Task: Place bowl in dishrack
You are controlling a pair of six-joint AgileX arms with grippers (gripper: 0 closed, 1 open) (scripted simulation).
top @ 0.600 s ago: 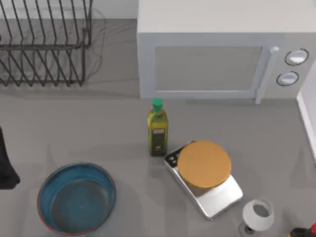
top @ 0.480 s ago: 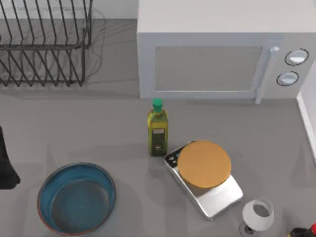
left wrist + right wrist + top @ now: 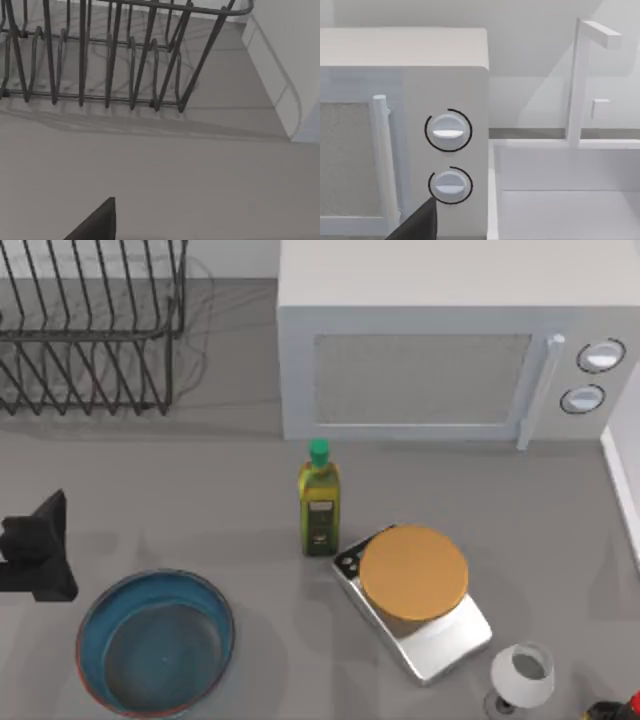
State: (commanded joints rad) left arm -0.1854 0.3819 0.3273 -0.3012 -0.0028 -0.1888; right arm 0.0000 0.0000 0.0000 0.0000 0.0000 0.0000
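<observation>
The blue bowl [image 3: 155,642], with a thin reddish-brown rim and a greyish-blue inside, sits upright on the grey table at the front left. The black wire dishrack [image 3: 90,330] stands at the back left, and its slanted bars [image 3: 115,55] rise across the left wrist view. My left gripper [image 3: 42,545] hovers just left of and slightly behind the bowl, apart from it. A dark piece of my right gripper [image 3: 417,222] shows in the right wrist view, parked and facing the microwave's knobs [image 3: 448,131].
A white microwave [image 3: 440,340] takes up the back right. A green-capped oil bottle [image 3: 319,500] stands mid-table. Beside it is a scale with an orange disc [image 3: 412,575], and a small white wine glass [image 3: 522,676] is at the front right. A white wall edge [image 3: 625,460] runs along the right.
My left gripper has moved rightward from the table's left edge and now stands closer to the bowl. Nothing else has shifted.
</observation>
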